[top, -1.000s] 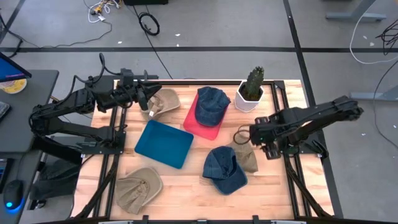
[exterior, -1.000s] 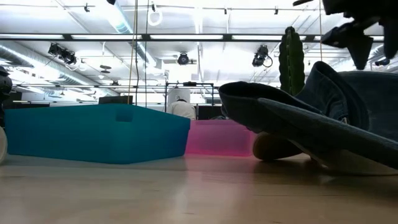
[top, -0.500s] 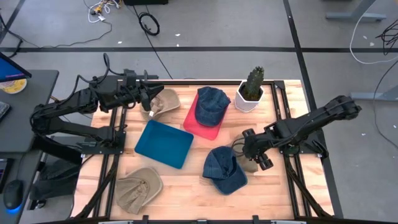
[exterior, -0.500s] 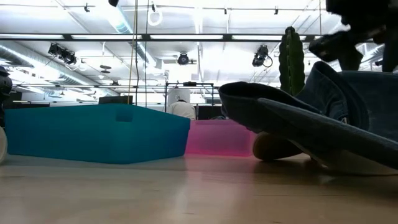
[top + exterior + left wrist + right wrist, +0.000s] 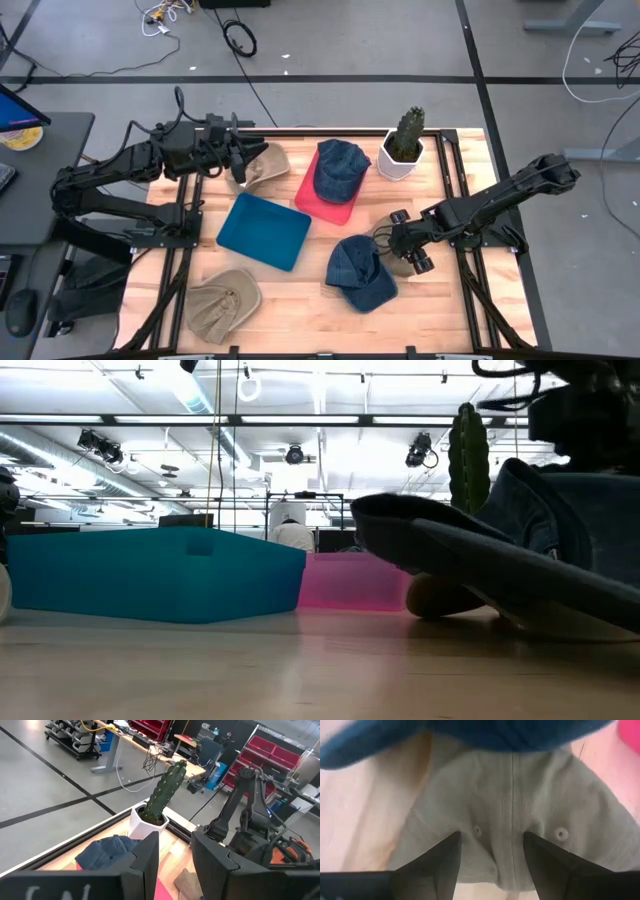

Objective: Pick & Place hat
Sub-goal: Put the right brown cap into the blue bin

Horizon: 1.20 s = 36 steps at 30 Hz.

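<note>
— Where is the right gripper (image 5: 398, 240)?

— Down low at a tan hat (image 5: 520, 815) near the table's (image 5: 300, 300) right side, the one partly tucked under a blue hat (image 5: 362, 272). Its fingers (image 5: 440, 862) stand spread on either side of the crown, their tips a little above the cloth, not clenched on it.

— And the left gripper (image 5: 238, 160)?

— It hovers at the table's far left corner, high above another tan hat (image 5: 262, 163). The fingers are apart with a narrow gap; they hold nothing.

— What else lies there?

— A second blue hat (image 5: 340, 168) rests on a pink tray (image 5: 322, 205), a teal tray (image 5: 264, 231) sits just beside it, a third tan hat (image 5: 222, 303) lies near the front left, and a potted cactus (image 5: 404, 143) stands at the back right.
</note>
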### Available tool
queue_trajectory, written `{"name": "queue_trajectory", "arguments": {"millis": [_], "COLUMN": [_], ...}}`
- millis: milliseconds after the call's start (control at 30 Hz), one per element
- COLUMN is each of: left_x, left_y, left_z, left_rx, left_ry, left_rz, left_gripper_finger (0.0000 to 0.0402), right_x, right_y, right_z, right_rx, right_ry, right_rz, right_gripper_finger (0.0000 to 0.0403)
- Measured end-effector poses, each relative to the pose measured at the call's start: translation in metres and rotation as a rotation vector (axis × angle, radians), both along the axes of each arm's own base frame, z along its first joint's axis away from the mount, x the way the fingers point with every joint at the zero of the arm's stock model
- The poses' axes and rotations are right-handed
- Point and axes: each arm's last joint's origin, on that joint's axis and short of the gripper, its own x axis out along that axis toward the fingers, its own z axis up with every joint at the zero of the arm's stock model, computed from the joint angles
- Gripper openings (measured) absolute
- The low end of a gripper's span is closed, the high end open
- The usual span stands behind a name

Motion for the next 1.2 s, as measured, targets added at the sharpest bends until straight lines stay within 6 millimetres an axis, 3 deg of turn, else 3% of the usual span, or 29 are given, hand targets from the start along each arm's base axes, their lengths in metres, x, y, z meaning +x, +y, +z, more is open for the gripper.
{"name": "queue_trajectory", "arguments": {"millis": [267,767,1000,1200], "left_x": [0.001,0.001,0.001,0.001], "left_y": [-0.004,-0.005,-0.005,-0.005], "left_z": [0.001,0.004,0.004,0.004], "left_rx": [0.0,0.004,0.003,0.004], "left_ry": [-0.008,-0.046,-0.046,-0.046], "left_rz": [-0.02,-0.025,-0.025,-0.025], "left_gripper_finger": [0.0119,0.0119,0.0119,0.0119], "right_x": [-0.003,-0.002,0.003,-0.001], "right_y": [-0.004,-0.004,-0.003,-0.003], "right_z": [-0.021,-0.056,-0.062,-0.049], "right_rx": [-0.076,-0.078,-0.051,-0.023], "right_ry": [0.03,0.063,0.071,0.14], "right_rz": [-0.125,-0.161,-0.283,-0.396], "right_gripper_finger": [0.0204,0.0122,0.0016,0.0006]}}
